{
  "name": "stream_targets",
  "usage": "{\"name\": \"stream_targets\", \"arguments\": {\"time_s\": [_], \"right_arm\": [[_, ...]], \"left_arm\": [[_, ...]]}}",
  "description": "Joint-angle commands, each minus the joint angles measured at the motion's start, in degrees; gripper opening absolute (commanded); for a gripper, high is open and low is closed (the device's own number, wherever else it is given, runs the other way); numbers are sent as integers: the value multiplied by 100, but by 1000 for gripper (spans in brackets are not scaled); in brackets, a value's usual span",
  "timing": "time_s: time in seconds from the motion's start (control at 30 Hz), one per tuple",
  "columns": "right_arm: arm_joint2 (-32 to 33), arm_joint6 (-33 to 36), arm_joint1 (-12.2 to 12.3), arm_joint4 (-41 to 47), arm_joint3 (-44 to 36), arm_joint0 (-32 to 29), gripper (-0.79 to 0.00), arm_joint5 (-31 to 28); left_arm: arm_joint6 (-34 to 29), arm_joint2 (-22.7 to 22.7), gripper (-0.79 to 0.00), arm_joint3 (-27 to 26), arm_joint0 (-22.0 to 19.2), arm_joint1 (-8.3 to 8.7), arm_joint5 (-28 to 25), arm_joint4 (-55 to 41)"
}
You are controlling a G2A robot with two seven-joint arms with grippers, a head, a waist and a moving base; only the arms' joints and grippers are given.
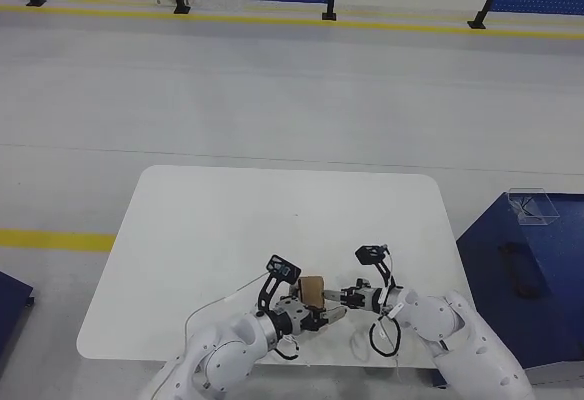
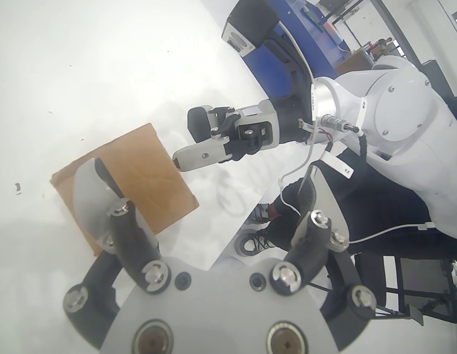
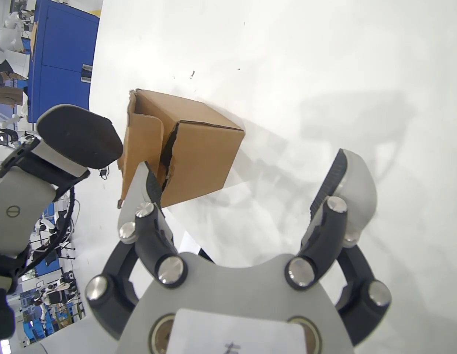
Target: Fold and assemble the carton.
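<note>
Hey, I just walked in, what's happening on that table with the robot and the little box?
A two-armed robot is putting together a small brown carton near the robot's edge of the white table. The carton stands mostly boxed up, but the flaps on one side gape. The right pincer is open with one finger at those flaps; the left pincer is open on the opposite side, one finger beside the carton. Neither grips it.

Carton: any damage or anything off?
Yes. The carton has a ragged tear along the edge where its end flap meets the body, and that flap stands ajar instead of flush.
</note>
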Motion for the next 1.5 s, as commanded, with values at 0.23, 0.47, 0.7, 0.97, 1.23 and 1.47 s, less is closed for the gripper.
{"name": "stream_targets", "arguments": {"time_s": [0.23, 0.47, 0.7, 0.97, 1.23, 1.47], "right_arm": [[-177, -76, -52, -88, 130, 81, 0, 32], [-50, 26, -78, 386, 201, 181, 0, 186], [-302, -45, -144, 228, 149, 309, 0, 447], [-708, -106, -263, -86, 444, 564, 0, 856], [-382, -136, -240, 199, 341, 526, 0, 831], [229, -100, -142, 663, -5, 185, 0, 641]], "left_arm": [[-78, 80, 0, 89, -73, -32, 57, -4], [-194, 147, 0, 224, -153, -56, 163, 71], [-152, 75, 0, 126, -27, -35, 167, 140], [-56, -123, 0, -228, 276, 31, 110, 222], [-39, -321, 0, -346, 466, 50, 9, -403], [662, -497, 0, -651, 557, 127, -174, 860]]}}
